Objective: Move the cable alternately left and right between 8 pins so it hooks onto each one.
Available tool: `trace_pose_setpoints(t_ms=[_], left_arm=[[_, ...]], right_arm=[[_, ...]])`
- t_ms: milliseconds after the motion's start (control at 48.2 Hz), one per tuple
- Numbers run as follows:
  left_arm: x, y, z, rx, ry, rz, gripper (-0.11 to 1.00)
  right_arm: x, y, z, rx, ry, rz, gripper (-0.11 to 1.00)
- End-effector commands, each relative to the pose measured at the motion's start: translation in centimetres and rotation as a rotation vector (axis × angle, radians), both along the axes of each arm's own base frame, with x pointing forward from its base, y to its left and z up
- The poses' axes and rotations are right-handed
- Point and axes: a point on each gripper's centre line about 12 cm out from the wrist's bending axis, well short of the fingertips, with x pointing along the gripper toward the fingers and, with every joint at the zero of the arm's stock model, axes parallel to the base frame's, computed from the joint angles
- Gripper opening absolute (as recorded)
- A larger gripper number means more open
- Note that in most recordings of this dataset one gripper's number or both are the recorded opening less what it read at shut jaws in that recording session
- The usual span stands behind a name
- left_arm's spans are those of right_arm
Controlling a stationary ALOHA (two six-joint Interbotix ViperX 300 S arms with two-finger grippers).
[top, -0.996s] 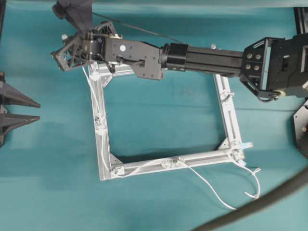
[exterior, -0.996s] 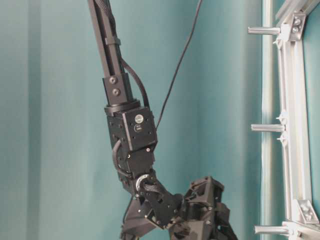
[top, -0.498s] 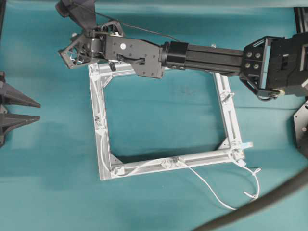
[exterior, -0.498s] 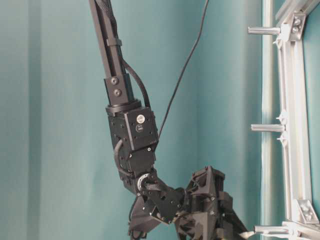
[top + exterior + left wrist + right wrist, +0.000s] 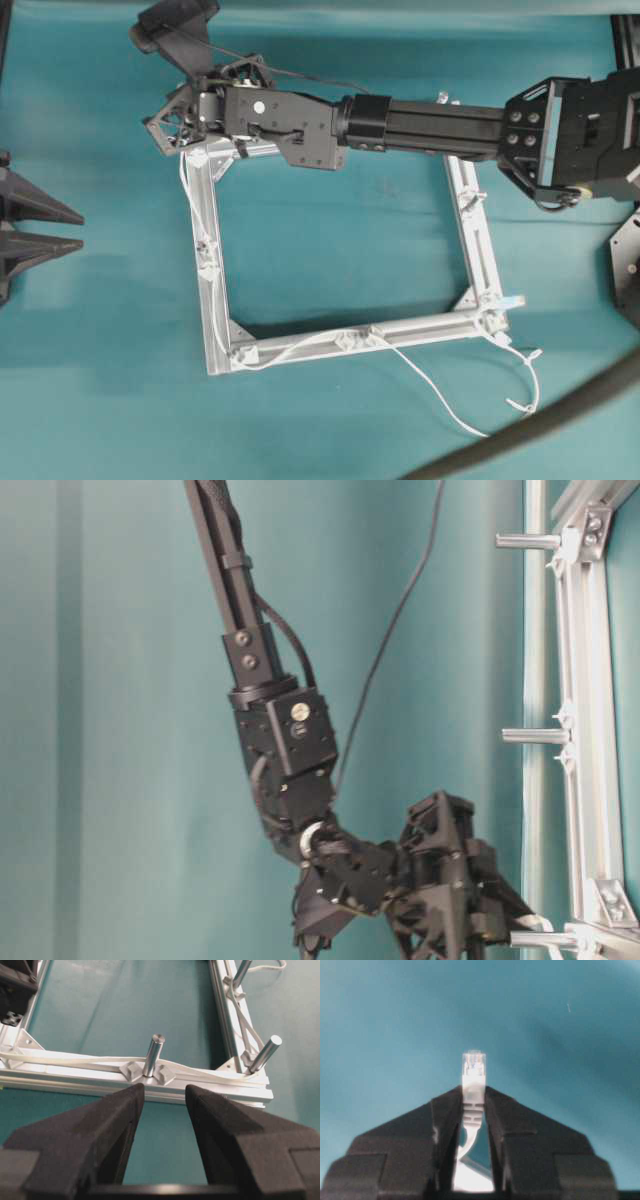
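1. Clamping the small clear plug of the thin white cable between its black fingers, the right gripper sits at the far-left corner of the square silver aluminium-profile frame; the plug tip juts past the fingertips.
2. Inside the frame lies only bare teal table.
3. From that corner the cable runs down the frame's left rail, bends along the near rail, then leaves it past the middle and trails loose on the table beside the near-right corner.
4. The left gripper stands wide apart, holding nothing, just outside the frame's left rail, facing a short silvery upright pin with the cable passing its base.
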Motion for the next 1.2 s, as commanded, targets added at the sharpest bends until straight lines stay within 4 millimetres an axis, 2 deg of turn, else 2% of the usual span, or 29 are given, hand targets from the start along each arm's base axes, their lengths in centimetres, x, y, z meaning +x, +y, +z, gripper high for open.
trace_pose_setpoints(t_ms=[0, 187, 415, 726, 1183], left_arm=[[0.1, 0.0, 0.2, -0.010, -0.008, 0.006, 0.51], [0.1, 0.0, 0.2, 0.002, -0.006, 0.002, 0.51], [0.4, 0.1, 1.7, 0.010, -0.067, 0.003, 0.51], [0.5, 0.1, 2.0, 0.097, -0.096, -0.017, 0.51], [0.7, 0.1, 3.2, 0.297, -0.148, -0.059, 0.51]], right_arm=[[-0.5, 0.9, 3.9, -0.014, -0.049, 0.011, 0.17], [-2.0, 1.9, 4.4, -0.005, -0.049, 0.023, 0.16], [-3.1, 3.3, 5.1, 0.013, -0.095, 0.022, 0.17], [-4.0, 6.5, 5.6, 0.002, -0.080, 0.073, 0.16], [-9.2, 7.5, 4.8, 0.046, -0.096, -0.015, 0.17]])
